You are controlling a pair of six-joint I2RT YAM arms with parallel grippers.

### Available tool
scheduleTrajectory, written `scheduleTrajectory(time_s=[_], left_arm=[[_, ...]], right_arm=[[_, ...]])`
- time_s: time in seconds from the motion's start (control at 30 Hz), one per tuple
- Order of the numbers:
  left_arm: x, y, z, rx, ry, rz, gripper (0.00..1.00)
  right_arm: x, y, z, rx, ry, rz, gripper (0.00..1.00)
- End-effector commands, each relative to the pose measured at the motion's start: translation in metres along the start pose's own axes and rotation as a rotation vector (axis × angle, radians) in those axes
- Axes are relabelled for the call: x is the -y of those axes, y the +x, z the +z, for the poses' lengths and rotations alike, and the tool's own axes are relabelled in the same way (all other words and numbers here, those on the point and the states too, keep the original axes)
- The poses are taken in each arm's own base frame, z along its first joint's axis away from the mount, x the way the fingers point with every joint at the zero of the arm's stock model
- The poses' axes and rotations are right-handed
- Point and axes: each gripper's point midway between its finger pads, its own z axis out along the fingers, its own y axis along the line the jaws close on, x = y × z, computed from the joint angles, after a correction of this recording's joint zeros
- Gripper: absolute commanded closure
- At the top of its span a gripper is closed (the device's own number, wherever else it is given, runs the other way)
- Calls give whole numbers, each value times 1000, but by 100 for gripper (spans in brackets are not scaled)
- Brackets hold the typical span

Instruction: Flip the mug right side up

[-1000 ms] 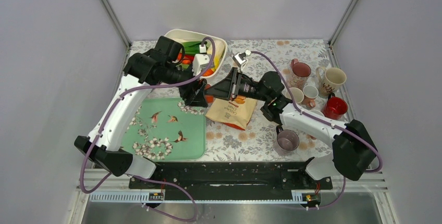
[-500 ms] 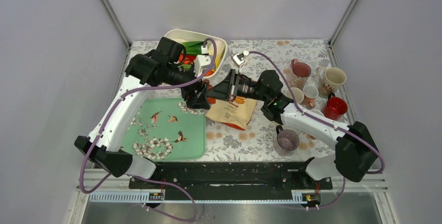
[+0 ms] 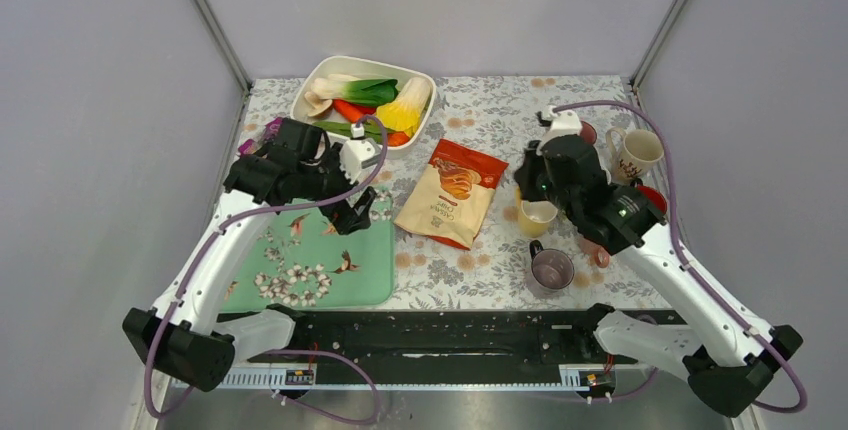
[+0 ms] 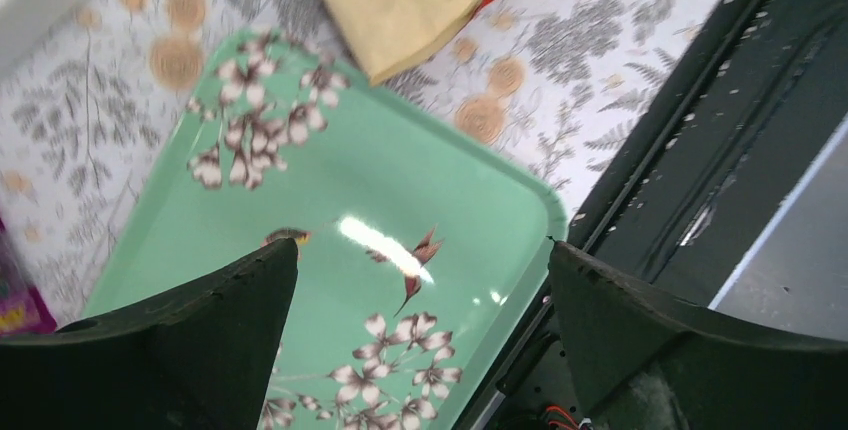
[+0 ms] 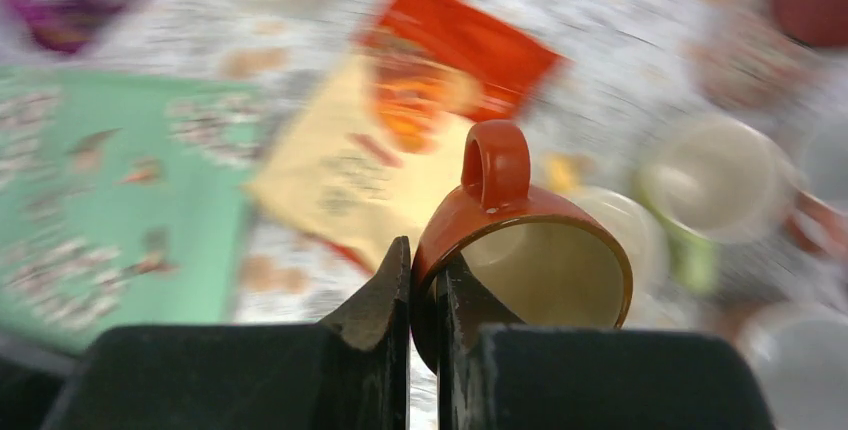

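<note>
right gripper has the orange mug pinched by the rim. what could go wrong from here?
1. The right gripper pinches only the thin wall of the orange mug at its rim, so the mug may swivel or slip while it is turned.
2. The set-down area looks crowded: a greyish mug and a cream mug stand close by, so the held mug may knock one.

Layout on table (image 3: pixel 500 110), read from arm bases. Centre: snack bag (image 3: pixel 452 193), flat. 8 o'clock: tray (image 3: pixel 370 250), left of the bag. 11 o'clock: dish (image 3: pixel 432 82), behind the tray, vegetables (image 3: pixel 370 90) in it. 3 o'clock: mug cluster (image 3: pixel 640 153). 4 o'clock: lone mug (image 3: pixel 550 270), before the cluster. Between bag and cluster, above the table: held mug (image 5: pixel 540 270) in right gripper (image 5: pixel 425 270).
</note>
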Motion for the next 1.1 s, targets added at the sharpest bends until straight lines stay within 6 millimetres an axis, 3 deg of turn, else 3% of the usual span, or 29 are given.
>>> scheduleTrajectory(time_s=[0.0,0.1,0.2,0.3,0.37,0.43,0.63,1.07], left_arm=[[-35,21,11,-4,-104,-45,1],[-48,38,24,-4,-163,-71,1],[-58,43,30,34,-225,-71,1],[-54,45,31,66,-221,-60,1],[-50,44,33,83,-202,-57,1],[-48,45,36,82,-189,-66,1],[-42,53,38,77,-173,-61,1],[-41,50,33,96,-182,-47,1]], right_arm=[[131,34,-37,-85,497,-38,100],[175,35,-55,-37,621,68,100],[214,35,-72,-28,776,129,100],[246,35,-96,-5,934,182,100],[267,44,-110,23,1015,260,100],[282,63,-110,19,1034,346,100],[301,108,-90,-77,985,547,100],[317,158,-73,-168,969,672,100]])
